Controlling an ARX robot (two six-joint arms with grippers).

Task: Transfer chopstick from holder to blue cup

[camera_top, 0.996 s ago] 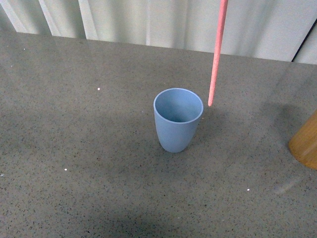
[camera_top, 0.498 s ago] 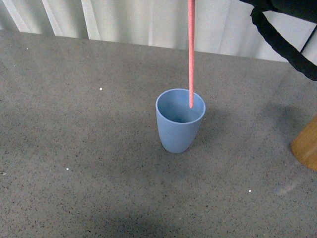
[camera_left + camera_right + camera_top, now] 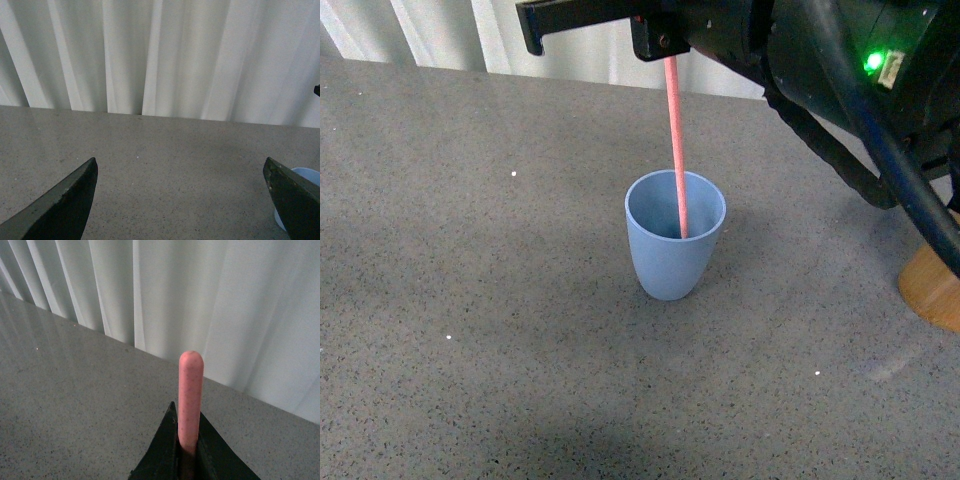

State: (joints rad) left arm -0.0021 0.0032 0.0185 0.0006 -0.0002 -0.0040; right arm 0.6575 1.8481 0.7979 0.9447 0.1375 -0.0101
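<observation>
The light blue cup (image 3: 670,265) stands upright in the middle of the grey table. One pink-red chopstick (image 3: 675,140) hangs almost upright, and its lower end is inside the cup's mouth. My right gripper (image 3: 667,48) is shut on the chopstick's upper part, high above the cup. In the right wrist view the chopstick's rounded end (image 3: 190,390) sticks out between the closed fingers of the right gripper (image 3: 188,442). The orange-tan holder (image 3: 932,292) shows at the right edge, partly cut off. My left gripper (image 3: 180,167) is open and empty over bare table, with a sliver of the cup (image 3: 306,174) beside one finger.
The speckled grey table (image 3: 480,300) extends on all sides of the cup. A white curtain (image 3: 440,30) hangs behind the table's far edge. My right arm and its black cable (image 3: 840,150) cross the upper right of the front view.
My right gripper has moved left and down into the front view. The chopstick's lower end went from beside the cup's right rim to inside the cup.
</observation>
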